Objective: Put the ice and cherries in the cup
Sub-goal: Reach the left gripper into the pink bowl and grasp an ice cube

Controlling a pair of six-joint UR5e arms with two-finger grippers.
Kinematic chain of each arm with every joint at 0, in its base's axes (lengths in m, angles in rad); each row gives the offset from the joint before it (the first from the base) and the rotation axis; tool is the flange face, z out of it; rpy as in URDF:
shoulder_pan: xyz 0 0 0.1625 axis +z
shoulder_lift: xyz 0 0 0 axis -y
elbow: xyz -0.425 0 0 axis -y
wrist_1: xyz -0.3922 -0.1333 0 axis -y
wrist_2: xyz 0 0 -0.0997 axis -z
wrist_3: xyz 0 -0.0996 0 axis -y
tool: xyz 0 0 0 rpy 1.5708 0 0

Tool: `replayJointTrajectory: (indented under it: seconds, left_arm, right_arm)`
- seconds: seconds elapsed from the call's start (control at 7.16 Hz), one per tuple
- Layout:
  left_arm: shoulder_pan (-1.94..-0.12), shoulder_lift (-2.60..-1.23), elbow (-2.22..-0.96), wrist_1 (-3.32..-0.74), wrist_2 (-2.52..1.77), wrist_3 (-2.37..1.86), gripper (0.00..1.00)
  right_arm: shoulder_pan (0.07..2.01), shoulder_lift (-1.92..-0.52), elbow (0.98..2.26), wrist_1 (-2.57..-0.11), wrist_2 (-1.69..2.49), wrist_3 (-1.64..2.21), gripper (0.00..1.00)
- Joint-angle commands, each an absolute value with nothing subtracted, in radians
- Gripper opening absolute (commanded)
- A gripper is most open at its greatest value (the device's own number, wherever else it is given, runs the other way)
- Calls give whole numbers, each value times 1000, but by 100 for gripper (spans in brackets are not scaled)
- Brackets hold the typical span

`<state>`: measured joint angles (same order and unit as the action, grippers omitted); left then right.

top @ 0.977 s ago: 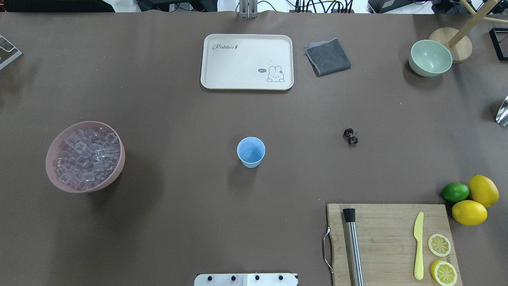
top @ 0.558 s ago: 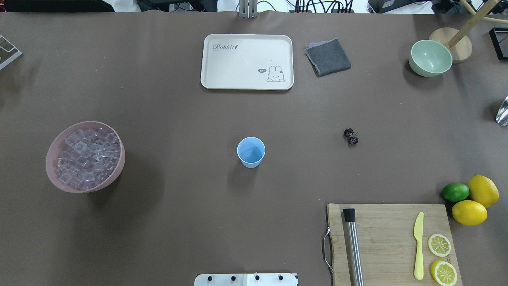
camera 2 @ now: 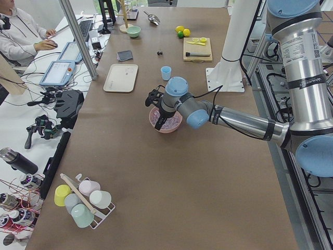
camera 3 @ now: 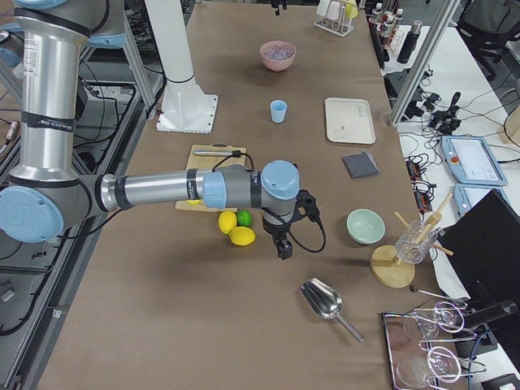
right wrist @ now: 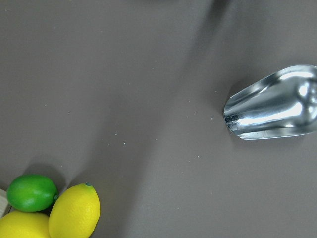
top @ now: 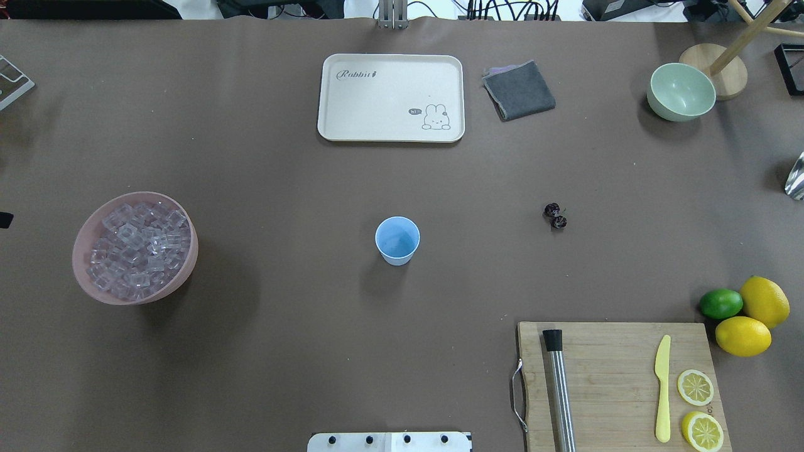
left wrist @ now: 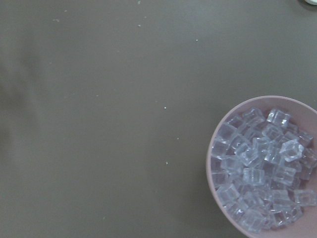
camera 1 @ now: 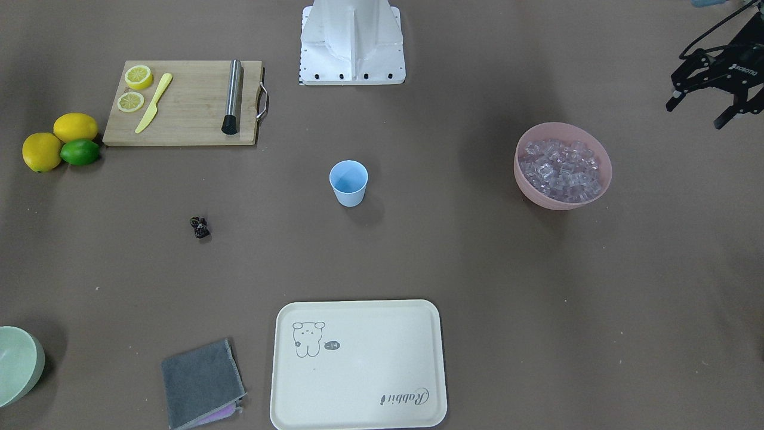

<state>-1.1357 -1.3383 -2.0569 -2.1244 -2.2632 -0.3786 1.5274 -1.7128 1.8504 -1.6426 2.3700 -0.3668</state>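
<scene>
overhead view of a brown table [top: 282, 188]. a small light-blue plastic cup [top: 397, 240] stands upright and empty at the centre. a round pink bowl [top: 81, 233], heaped with small clear ice cubes [top: 138, 251], sits well apart at the cup's 9 o'clock. two dark red glossy cherries [top: 554, 216] lie on the table at its 3 o'clock.

a second ago the overhead frame's left edge showed only table. now a dark tip, probably of the black two-finger left gripper [camera 1: 695, 113], pokes in at the bowl's 9 o'clock, so the ice pick-up seems to be starting.

from the front, that gripper's fingers look spread apart and hold nothing, though the frame partly cuts them off. the right gripper [camera 3: 283, 248] shows only from the side, near a shiny metal scoop [right wrist: 272, 104]. that gripper is open.
</scene>
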Motion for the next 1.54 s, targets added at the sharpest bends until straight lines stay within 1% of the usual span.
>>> replayJointTrajectory:
  seconds: [0.0, 0.14, 0.42, 0.56, 0.7, 0.98, 1.4]
  left_arm:
    - [-966, -1420, -2051, -2125, -2090, -359, 80]
    - [-878, -1448, -2051, -2125, -2001, -359, 80]
    - [-801, -1483, -2052, -2125, -1947, -351, 78]
    - [-723, -1505, -2049, -2123, -1837, -348, 77]
    - [-692, -1540, -2030, -2118, -1815, -348, 74]
    - [-699, -1529, -2039, -2120, -1822, -347, 72]
    - [-689, -1531, -2017, -2118, -1815, -330, 69]
  right_arm:
    - [1526, -1715, 1847, -1637, 2372, -373, 100]
    - [1525, -1715, 1847, -1637, 2376, -373, 100]
    - [1523, -1715, 1847, -1637, 2379, -373, 100]
    - [1523, -1715, 1848, -1635, 2378, -374, 100]
    - [1523, -1715, 1847, -1635, 2376, -374, 100]
    - [1522, -1715, 1847, -1635, 2376, -373, 100]
    - [1517, -1717, 1847, -1637, 2376, -373, 100]
